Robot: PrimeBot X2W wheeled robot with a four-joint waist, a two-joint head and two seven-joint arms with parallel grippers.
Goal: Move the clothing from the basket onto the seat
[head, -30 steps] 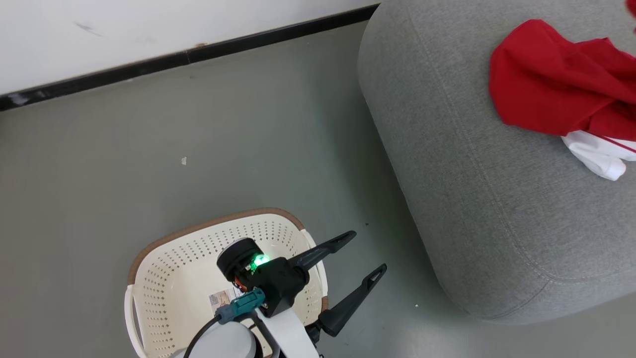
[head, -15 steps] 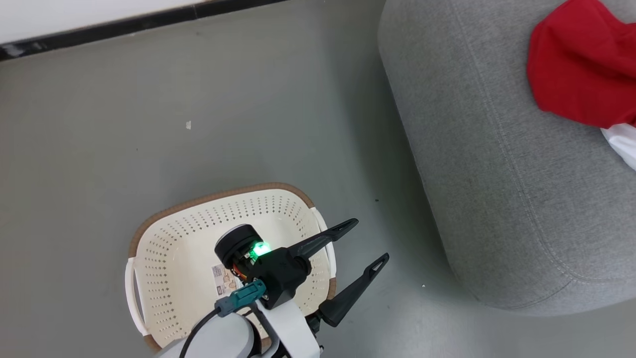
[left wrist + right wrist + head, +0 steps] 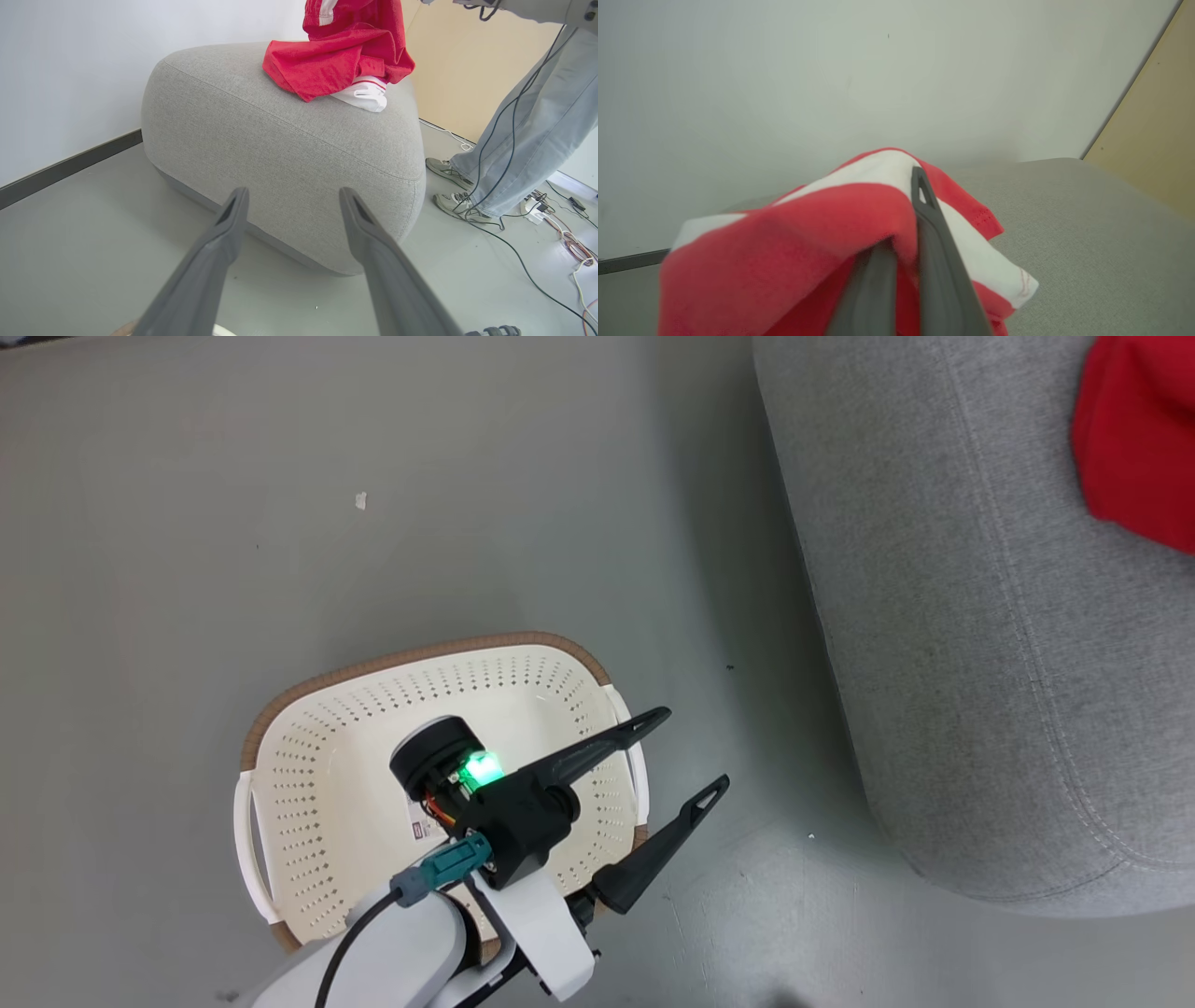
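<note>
The cream basket point(image 3: 317, 775) with a brown rim stands on the floor at lower left, holding just a label sticker. My left gripper point(image 3: 693, 749) hovers open over its right rim, nothing between the fingers; in the left wrist view it point(image 3: 293, 191) points at the grey seat point(image 3: 280, 126). Red clothing point(image 3: 336, 65) with a white part lies on the seat's top, and its edge point(image 3: 1134, 457) shows on the seat point(image 3: 952, 616) in the head view. My right gripper point(image 3: 903, 205) is shut on part of the same red-and-white garment point(image 3: 808, 224) above the seat point(image 3: 1087, 224).
A person's legs point(image 3: 514, 140) in jeans and sneakers stand right of the seat, with cables point(image 3: 560, 233) across the floor there. A dark baseboard point(image 3: 70, 168) runs along the white wall behind. A small white scrap point(image 3: 360, 501) lies on open grey floor beyond the basket.
The head camera has tilted down and left: the wall has left the picture, and the seat and red clothing sit further right. My left gripper stays open over the basket.
</note>
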